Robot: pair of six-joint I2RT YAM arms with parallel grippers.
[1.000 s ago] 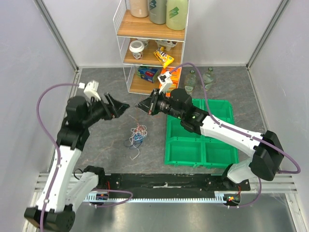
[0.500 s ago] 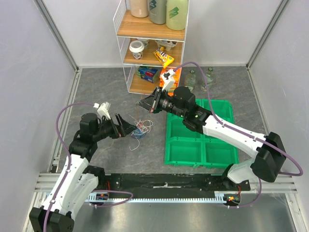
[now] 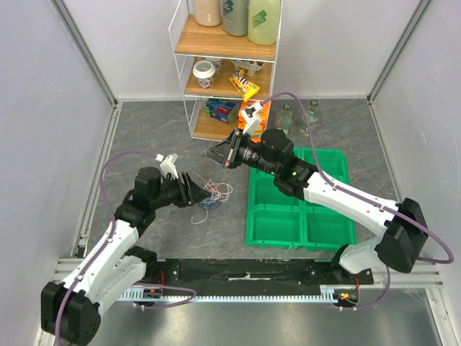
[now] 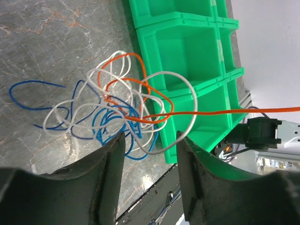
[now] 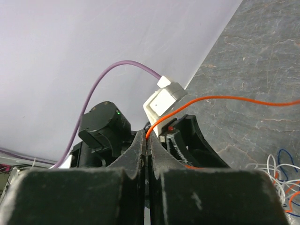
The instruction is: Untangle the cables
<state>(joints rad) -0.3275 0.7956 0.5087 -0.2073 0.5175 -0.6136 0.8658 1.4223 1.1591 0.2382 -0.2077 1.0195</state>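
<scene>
Left tool [image 3: 204, 193] reached cables [image 3: 216, 192] | right tool [image 5: 146, 140] pinches orange cable [image 5: 225, 98] | bin [image 3: 277, 207] beside

— The overhead camera?
— High above the green bin [image 3: 299, 207], looking down.
— The wrist ones?
— Left looks closely across the cables [image 4: 123, 110] toward the bin; right faces away from it, sharing those cables.

One loose tangle of thin cables [image 3: 209, 196] is seen, with three colours counted in it: white, orange and blue. One white wire shelf rack [image 3: 223, 45] is counted, with three tall bottles [image 3: 235, 14] on its top board, and two clear bottles [image 3: 284, 119] are counted beside it.
</scene>
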